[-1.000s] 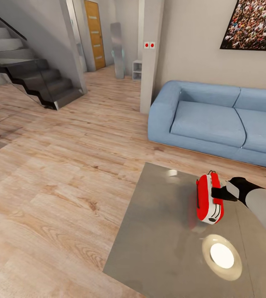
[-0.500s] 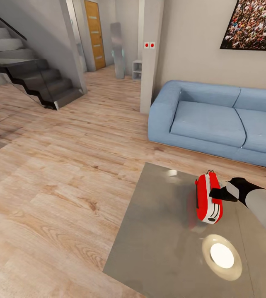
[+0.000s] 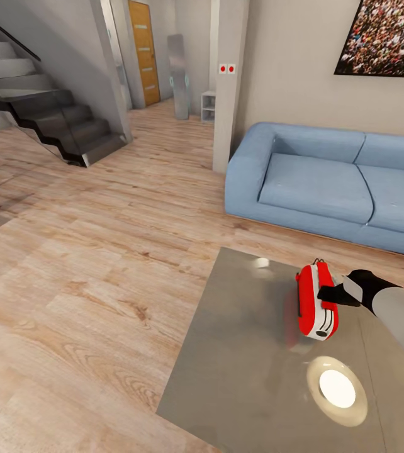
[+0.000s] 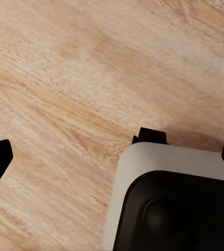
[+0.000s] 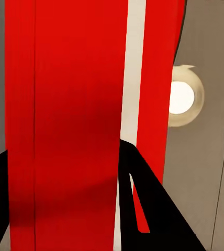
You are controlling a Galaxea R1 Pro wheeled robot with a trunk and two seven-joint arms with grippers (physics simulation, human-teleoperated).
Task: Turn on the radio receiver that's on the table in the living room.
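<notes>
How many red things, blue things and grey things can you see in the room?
Red: 3, the radio receiver and the two buttons on the pillar
Blue: 1, the sofa
Grey: at least 2, the table and the stairs
Total: at least 6

Home living room, sofa (image 3: 328, 182), stairs (image 3: 44, 119), coffee table (image 3: 240, 377)

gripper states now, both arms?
Left gripper: open, holding nothing, over the floor.
Right gripper: shut on the radio, holding it.
</notes>
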